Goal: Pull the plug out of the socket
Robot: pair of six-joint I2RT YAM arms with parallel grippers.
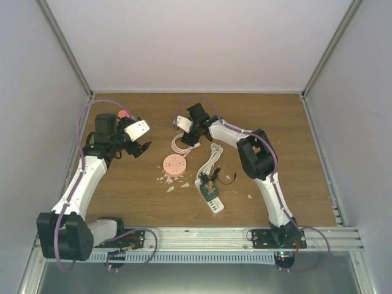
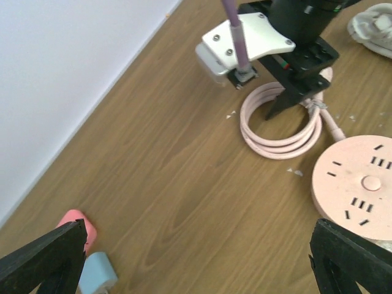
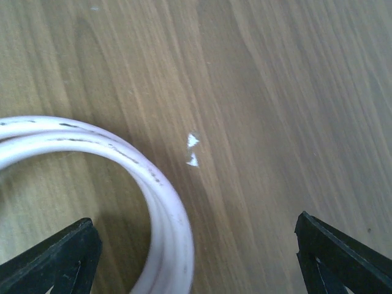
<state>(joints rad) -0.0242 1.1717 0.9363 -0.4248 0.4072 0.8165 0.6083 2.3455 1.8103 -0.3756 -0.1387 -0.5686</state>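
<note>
A white power strip [image 1: 211, 199] lies at the table's middle front with a dark plug [image 1: 208, 180] in its far end and a white cable [image 1: 213, 158] running back from it. A round pink socket [image 1: 174, 166] lies to its left, with no plug showing in it; it also shows in the left wrist view [image 2: 361, 184]. My left gripper [image 1: 142, 149] is open and empty, left of the pink socket [image 2: 197, 233]. My right gripper [image 1: 188, 139] is open and empty, low over the coiled pink cable [image 1: 179, 146], which shows in its wrist view [image 3: 153, 177].
A small pink plug [image 2: 78, 223] and a light blue adapter [image 2: 99, 273] lie near the left wall. White chips [image 1: 170, 182] are scattered by the pink socket. The enclosure walls close in the table on three sides.
</note>
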